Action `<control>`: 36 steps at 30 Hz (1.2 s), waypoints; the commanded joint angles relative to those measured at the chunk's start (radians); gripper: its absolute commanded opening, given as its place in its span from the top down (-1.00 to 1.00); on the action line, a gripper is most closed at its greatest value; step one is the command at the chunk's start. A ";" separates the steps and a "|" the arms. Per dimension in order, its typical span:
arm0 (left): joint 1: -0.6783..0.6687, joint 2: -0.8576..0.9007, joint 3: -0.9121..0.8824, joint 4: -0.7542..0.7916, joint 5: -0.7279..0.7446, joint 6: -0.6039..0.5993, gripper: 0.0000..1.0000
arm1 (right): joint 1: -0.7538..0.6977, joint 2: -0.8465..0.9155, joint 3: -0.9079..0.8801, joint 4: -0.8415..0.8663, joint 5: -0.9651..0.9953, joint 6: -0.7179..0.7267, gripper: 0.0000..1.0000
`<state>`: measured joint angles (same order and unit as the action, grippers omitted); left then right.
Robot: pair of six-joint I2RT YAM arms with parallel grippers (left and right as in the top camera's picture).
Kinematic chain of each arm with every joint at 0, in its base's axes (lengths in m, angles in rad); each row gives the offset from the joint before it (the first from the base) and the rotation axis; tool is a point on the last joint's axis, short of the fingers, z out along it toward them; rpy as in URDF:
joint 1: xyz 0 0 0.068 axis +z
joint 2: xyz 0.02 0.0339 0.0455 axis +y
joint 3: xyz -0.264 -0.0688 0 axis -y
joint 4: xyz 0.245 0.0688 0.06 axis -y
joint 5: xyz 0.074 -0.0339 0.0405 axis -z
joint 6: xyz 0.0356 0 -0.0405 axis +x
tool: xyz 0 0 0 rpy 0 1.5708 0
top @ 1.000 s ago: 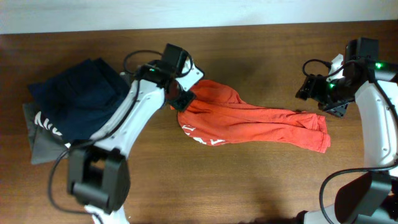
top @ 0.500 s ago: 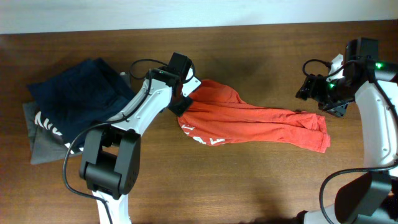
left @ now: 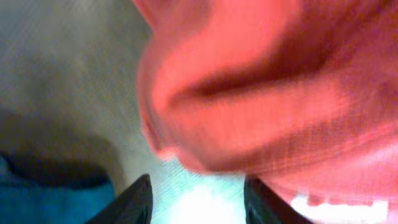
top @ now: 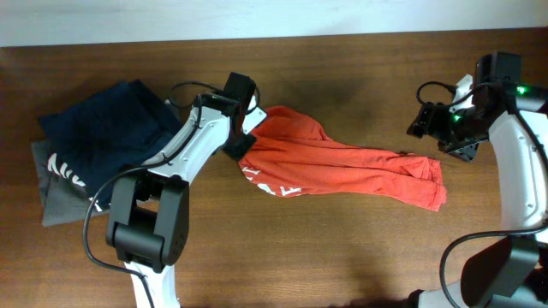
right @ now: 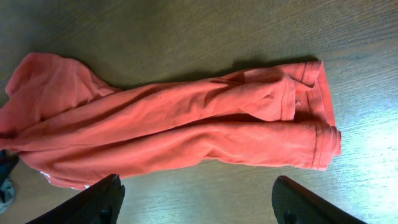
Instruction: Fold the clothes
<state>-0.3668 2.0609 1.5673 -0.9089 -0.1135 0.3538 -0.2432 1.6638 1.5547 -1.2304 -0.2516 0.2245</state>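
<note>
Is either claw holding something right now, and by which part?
The right gripper holds nothing. The left gripper sits at one end of the orange-red cotton T-shirt, but whether it grips cannot be told.

The T-shirt (top: 342,162) is orange-red knit cloth, matt and soft, heavily creased, with a stitched double seam along the hem at the right of the right wrist view. The table (top: 342,248) is dark brown wood with fine grain and a low sheen. At the left of the overhead view, the navy garment (top: 103,137) is matt cloth with white printed lettering, and the grey garment (top: 51,205) is duller cloth. The arms (top: 201,141) have smooth white plastic-looking shells and black joints. The right gripper (right: 198,180) has dull black fingers (right: 102,199)
</note>
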 commanded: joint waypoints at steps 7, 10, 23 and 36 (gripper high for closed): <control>0.010 -0.127 0.085 -0.037 -0.006 -0.050 -0.29 | 0.002 -0.007 0.004 0.004 0.002 -0.010 -0.62; 0.012 -0.112 0.078 -0.035 -0.003 -0.049 -0.32 | 0.002 -0.007 0.004 0.003 0.002 -0.010 -0.62; 0.051 -0.002 0.053 0.050 -0.002 -0.042 -0.32 | 0.002 -0.007 0.004 0.004 0.002 -0.011 -0.63; 0.052 0.073 0.052 -0.024 0.041 0.004 -0.27 | 0.002 -0.007 0.004 0.003 0.002 -0.019 -0.62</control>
<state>-0.3164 2.0815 1.6260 -0.9215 -0.0856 0.3424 -0.2432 1.6638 1.5547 -1.2266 -0.2512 0.2234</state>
